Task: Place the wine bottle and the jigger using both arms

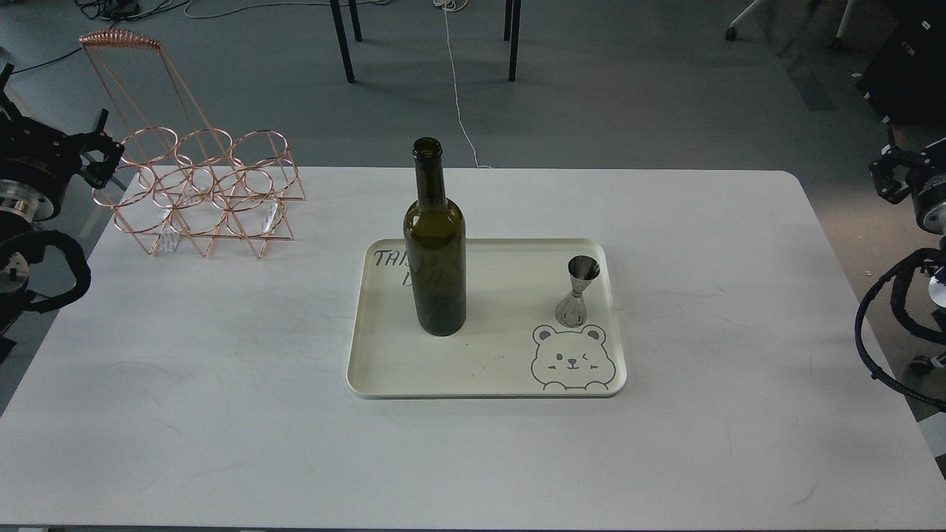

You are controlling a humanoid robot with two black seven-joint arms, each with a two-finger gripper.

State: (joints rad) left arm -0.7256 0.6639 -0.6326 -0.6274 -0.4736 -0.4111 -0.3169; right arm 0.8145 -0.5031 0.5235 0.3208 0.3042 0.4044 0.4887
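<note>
grey carpeted floor with chair legs and loose cables sits behind a white rectangular table [222,414]. on it, near centre, a cream rounded tray with a printed bear face [484,369]. the tall dark olive-green glass wine bottle [436,258] stands upright on the tray's left half, uncapped, no label. the small shiny silver hourglass-shaped jigger [578,292] stands upright on the tray's right side, just above the bear print, well apart from the bottle. a copper wire bottle rack with ring holders [203,188] stands at the table's far left corner.

left end effector [100,159] hangs off the left table edge, just beside the rack; it is dark and small here, so i cannot tell how far open it is, and nothing is seen in it. right end effector [887,177] hangs beyond the right edge; same, opening cannot be told, nothing seen in it.

judgement: both items appear already placed on the tray, or not yet picked.

risks: bottle is tall with a narrow base, so a sideways nudge at the neck would topple it. jigger is light and would tip from a glancing finger. left arm swinging inward could snag the rack.
</note>
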